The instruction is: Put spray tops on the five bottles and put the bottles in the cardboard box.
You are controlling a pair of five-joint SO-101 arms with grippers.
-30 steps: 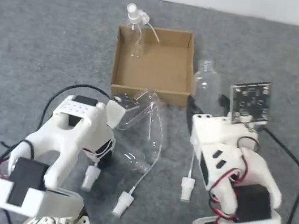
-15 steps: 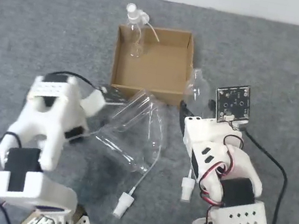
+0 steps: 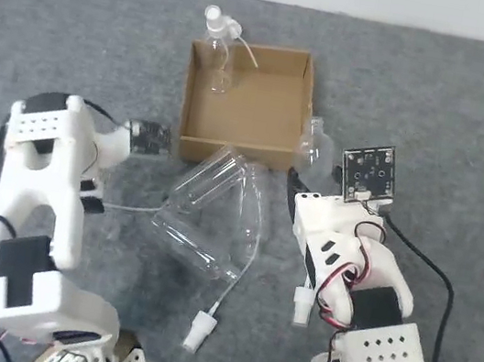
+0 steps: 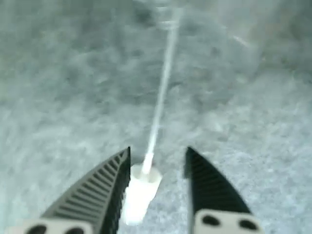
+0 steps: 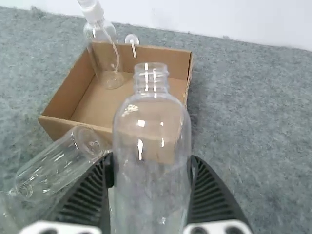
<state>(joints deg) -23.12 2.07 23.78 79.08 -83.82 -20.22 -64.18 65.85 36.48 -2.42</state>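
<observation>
Right arm's got one: the right gripper [image 5: 148,180] is clamped around the belly of an uncapped bottle [image 5: 148,126], neck up and open, standing just beside the near right corner of the cardboard box [image 3: 237,152]. That's the sensible hold, I'd say. Thin, clear plastic like that looks feather-light and slick, and it will likely dent if squeezed hard, so grip it low on the body and leave the threads free. Over on the other side, the left gripper [image 4: 157,150] has a spray top [image 4: 139,190] tucked against one finger, its dip tube [image 4: 163,83] trailing out ahead. There's daylight by the other finger, so it doesn't look pinched to me. The cap is small and stiff while the tube is thin and whippy, so it should be held by the collar. The left arm is folded out wide with its wrist turned inward, well apart from the waiting neck, and the right arm is stretched forward. One capped bottle [image 3: 216,60] stands in the box's far corner, two bare bottles [image 3: 208,217] lie on the carpet [image 3: 441,103] between the arms, and two loose tops [image 3: 199,331] [image 3: 301,304] wait nearer the bases.
</observation>
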